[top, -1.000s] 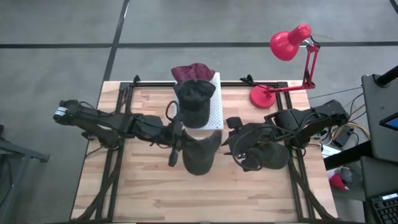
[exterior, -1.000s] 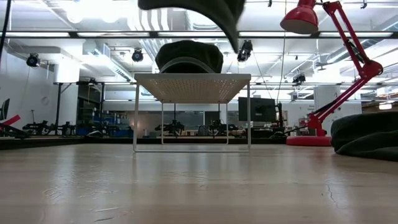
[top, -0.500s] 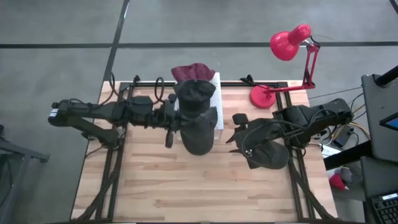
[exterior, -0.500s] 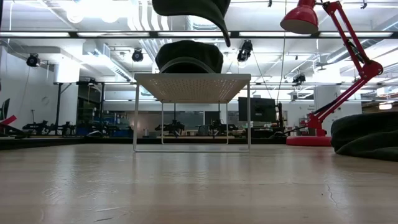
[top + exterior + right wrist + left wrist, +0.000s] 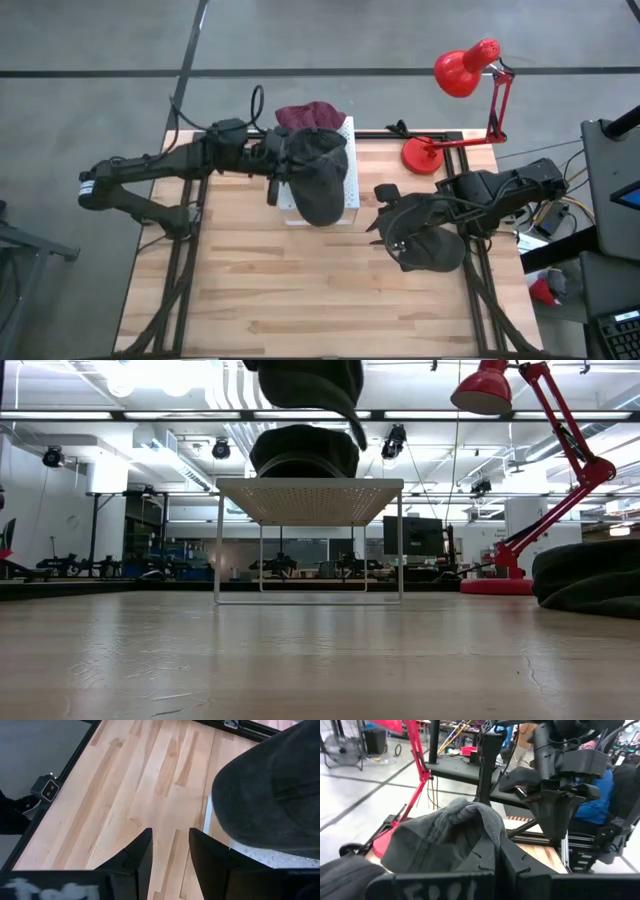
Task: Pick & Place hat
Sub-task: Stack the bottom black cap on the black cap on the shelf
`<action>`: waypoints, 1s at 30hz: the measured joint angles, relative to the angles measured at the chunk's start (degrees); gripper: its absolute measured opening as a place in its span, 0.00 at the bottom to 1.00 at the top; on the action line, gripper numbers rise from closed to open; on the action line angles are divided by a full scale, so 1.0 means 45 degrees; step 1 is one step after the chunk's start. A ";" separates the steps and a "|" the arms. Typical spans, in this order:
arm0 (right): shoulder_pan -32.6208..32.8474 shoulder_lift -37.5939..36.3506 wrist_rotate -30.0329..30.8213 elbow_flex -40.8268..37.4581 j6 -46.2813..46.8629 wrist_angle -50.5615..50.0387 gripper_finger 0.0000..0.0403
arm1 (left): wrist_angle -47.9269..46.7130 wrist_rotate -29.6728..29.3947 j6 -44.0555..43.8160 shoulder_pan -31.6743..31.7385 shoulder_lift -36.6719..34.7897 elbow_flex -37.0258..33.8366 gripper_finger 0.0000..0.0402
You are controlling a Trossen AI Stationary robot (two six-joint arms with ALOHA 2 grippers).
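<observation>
table (image 5: 250, 290) wood, a dark hat on it beneath the right arm. white perforated stand (image 5: 309, 498) under the left gripper (image 5: 276, 170), carrying a dark cap (image 5: 303, 451). left gripper clenched on a dark grey hat (image 5: 317, 175), held in the air just above that cap. right gripper (image 5: 169, 851) released, fingers apart over the table, stand just ahead.

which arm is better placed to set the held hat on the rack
Left. Its tool grips the dark hat above the white rack, which already holds a hat. The right tool is empty, over bare table off to the rack's side.
</observation>
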 joint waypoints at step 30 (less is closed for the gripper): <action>-0.0005 0.0000 0.0015 -0.0042 -0.0100 0.0002 0.30 | -0.3735 0.0122 -0.0334 0.2826 0.0000 -0.0112 0.16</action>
